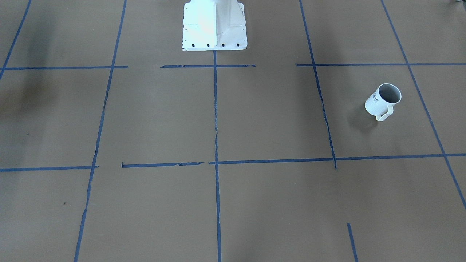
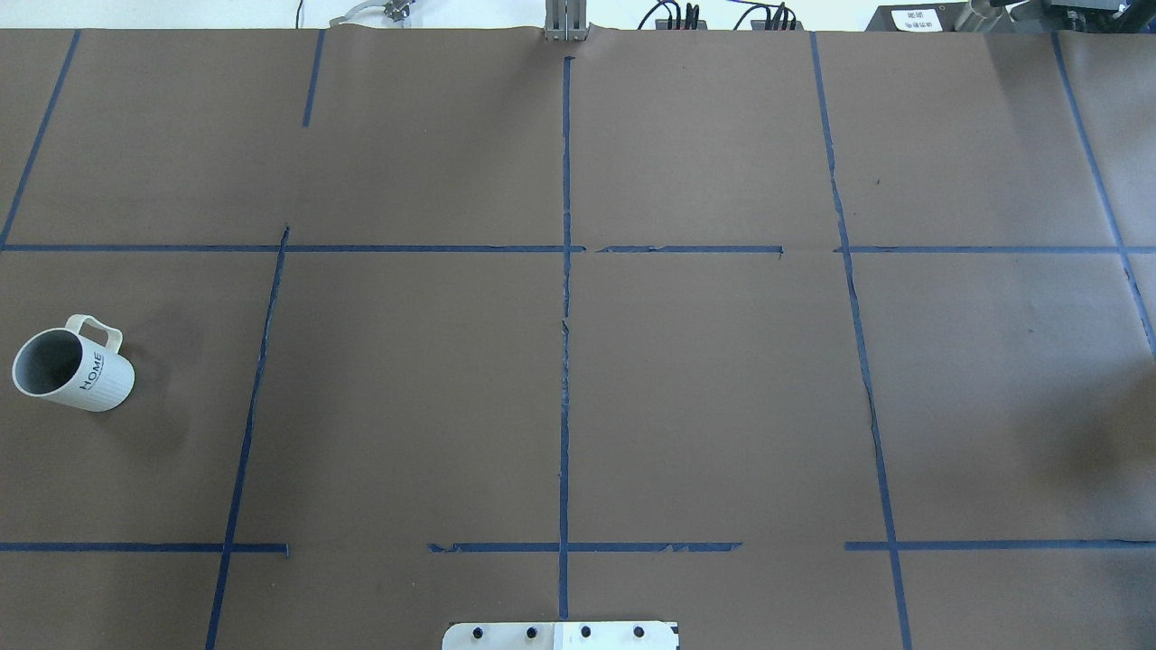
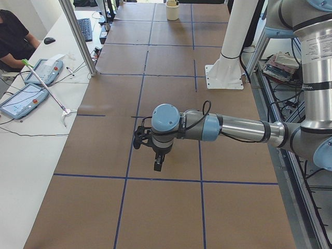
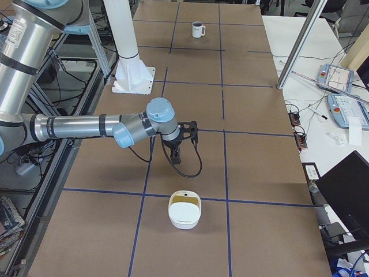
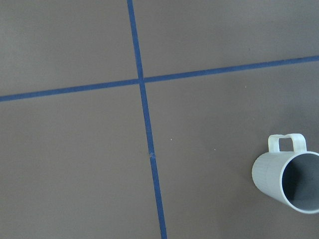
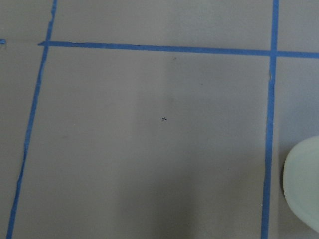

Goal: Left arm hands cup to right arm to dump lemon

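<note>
White, the cup (image 2: pixel 72 366) is set upright on the table (image 2: pixel 722 406); whether left gripper (image 3: pixel 157 166) or right gripper (image 4: pixel 176 156) is parted cannot be told.

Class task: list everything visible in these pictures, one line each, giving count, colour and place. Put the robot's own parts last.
white smooth ceramic mug with black "HOME" lettering: one, white with grey inside, upright at the robot's left end of the table.
white rounded container: one, white, something yellow inside, at the robot's right end.
brown paper-covered table: one, brown, crossed by blue tape lines.
grey control pendants: two, grey, on the white side bench.
person in black top: one, seated at that bench.
white robot pedestal: one, white, at the table's robot-side edge.
left gripper: one, black, hovering over the table; open or shut unclear.
right gripper: one, black, hovering near the container; open or shut unclear.
</note>
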{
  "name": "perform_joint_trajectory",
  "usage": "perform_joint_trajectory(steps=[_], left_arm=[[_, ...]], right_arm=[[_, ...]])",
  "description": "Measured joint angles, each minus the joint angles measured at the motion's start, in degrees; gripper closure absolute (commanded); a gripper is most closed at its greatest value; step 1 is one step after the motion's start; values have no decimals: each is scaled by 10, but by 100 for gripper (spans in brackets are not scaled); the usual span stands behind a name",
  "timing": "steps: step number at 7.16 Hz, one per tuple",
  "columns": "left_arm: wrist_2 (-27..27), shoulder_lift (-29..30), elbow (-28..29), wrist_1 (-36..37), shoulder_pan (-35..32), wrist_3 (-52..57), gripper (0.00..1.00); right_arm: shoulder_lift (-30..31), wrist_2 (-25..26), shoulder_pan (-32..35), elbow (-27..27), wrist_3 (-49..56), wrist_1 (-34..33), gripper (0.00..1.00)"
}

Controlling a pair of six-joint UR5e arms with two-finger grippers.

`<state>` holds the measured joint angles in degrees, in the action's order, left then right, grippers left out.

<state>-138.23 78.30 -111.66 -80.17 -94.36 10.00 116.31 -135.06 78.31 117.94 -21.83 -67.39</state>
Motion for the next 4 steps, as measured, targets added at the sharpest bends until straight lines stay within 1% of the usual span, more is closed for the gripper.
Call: perform_joint_trajectory(steps=[1, 2, 4], left_arm=[[0, -4, -8, 39, -11, 25, 0], [0, -10, -6, 53, -15, 33, 0], [0, -13, 13, 55, -15, 32, 0]], right_arm=[[3, 2, 1, -2, 1, -15, 0], [4, 2, 0, -2, 10, -21, 0], [7, -5, 13, -2, 52, -26, 0]])
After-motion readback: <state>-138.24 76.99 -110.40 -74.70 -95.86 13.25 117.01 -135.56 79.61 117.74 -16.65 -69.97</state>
